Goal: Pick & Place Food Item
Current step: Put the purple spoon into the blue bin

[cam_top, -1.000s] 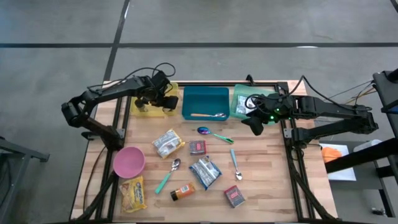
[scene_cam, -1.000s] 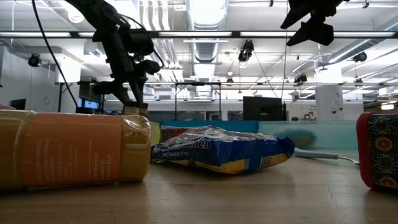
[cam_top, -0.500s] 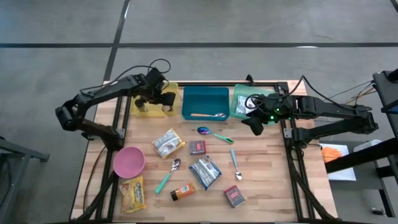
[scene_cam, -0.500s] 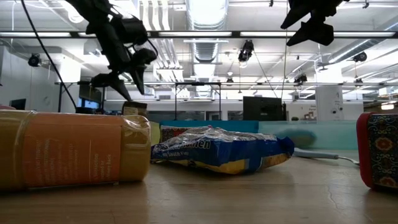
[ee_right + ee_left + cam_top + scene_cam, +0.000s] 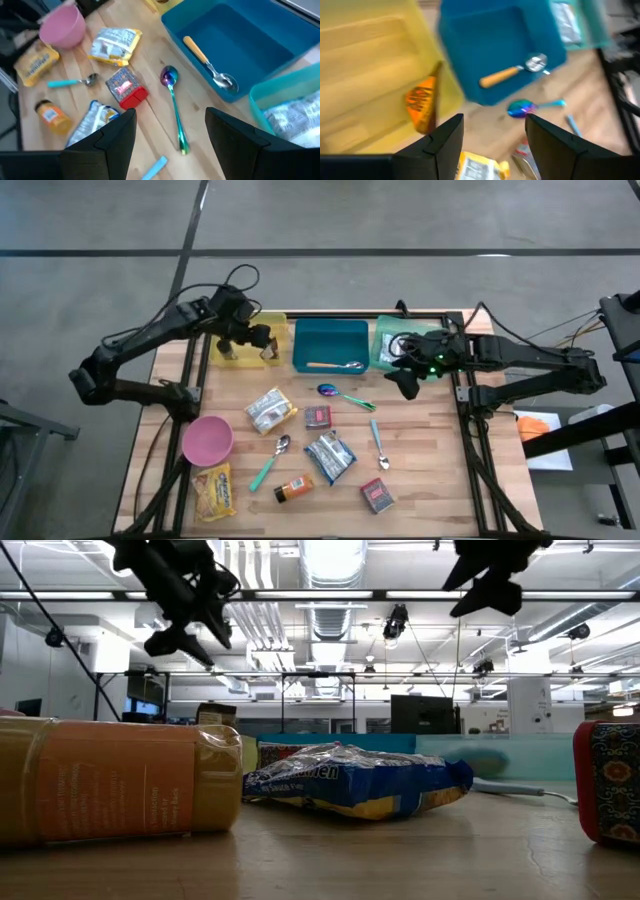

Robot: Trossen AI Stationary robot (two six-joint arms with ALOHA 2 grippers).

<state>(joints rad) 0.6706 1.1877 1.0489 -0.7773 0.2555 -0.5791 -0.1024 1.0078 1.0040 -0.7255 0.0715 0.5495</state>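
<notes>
At the back left of the table [image 5: 420,480], the left gripper [image 5: 262,338] hangs above the yellow bin [image 5: 240,352], fingers spread apart with nothing between them. In the left wrist view an orange snack packet [image 5: 421,102] lies inside the yellow bin, leaning against the wall nearest the blue bin [image 5: 330,345]. The gripper is raised clear of the packet, not touching it.

The blue bin sits just beside the yellow one and holds a spoon with an orange handle [image 5: 335,365]. On its other side stands a green bin [image 5: 384,348] with a silvery packet [image 5: 295,112] in it.

The right gripper [image 5: 405,380] hovers over the front edge of the green bin, near the table's back right. Its fingers stand apart and hold nothing.

On the open wood:
- an iridescent spoon [image 5: 340,393] just in front of the blue bin
- a silver-and-yellow snack pack [image 5: 270,410] left of centre
- a small red box [image 5: 318,417] beside it
- a blue foil bag [image 5: 329,455] near the middle front
- a spoon with a light blue handle [image 5: 379,444] to its right
- a spoon with a teal handle [image 5: 270,463] to its left
- a pink bowl [image 5: 207,440] at the left edge
- a yellow snack bag [image 5: 216,490] in front of the bowl
- an orange bottle [image 5: 293,489] lying on its side at the front
- a second red box [image 5: 377,496] at the front right
</notes>
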